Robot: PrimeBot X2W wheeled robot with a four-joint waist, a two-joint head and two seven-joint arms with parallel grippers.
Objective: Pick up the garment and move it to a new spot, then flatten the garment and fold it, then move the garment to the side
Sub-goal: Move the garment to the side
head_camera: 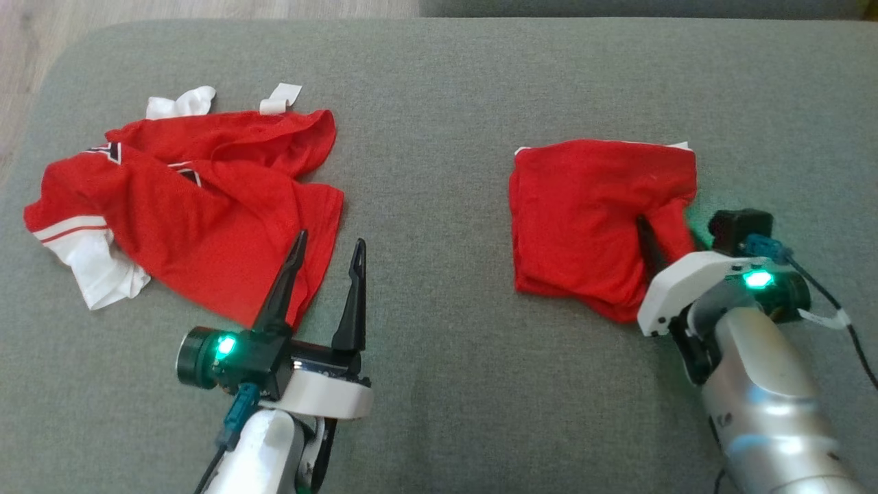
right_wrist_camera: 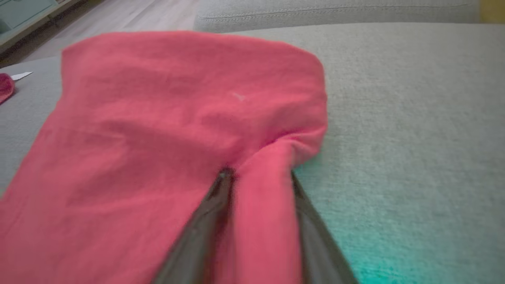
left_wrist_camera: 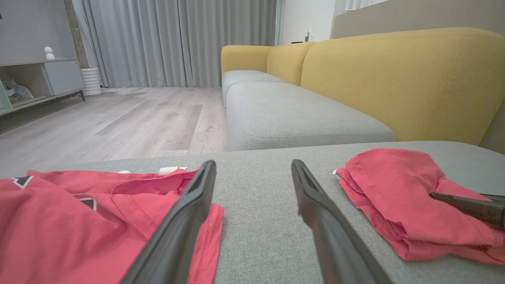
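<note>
- On the grey cushion [head_camera: 439, 384], well right of centre, lies the folded red garment [head_camera: 590, 206], a rough square with its layers stacked.
- The right hand [right_wrist_camera: 259, 173] is at its near right corner; its fingers are on either side of a raised ridge of the red cloth, closing on it.
- The left hand [head_camera: 330, 239] hovers with its fingers wide apart and nothing between them. One fingertip is over the hem of the crumpled red jersey [head_camera: 206, 206].
- The jersey has white sleeve trim and black-and-white markings that are too small to read.
- A white tab [head_camera: 281, 97] lies at its far edge; I cannot make out any print on it.
- Beyond the cushion stand a yellow sofa [left_wrist_camera: 394, 79] and a wooden floor [left_wrist_camera: 118, 118].
</note>
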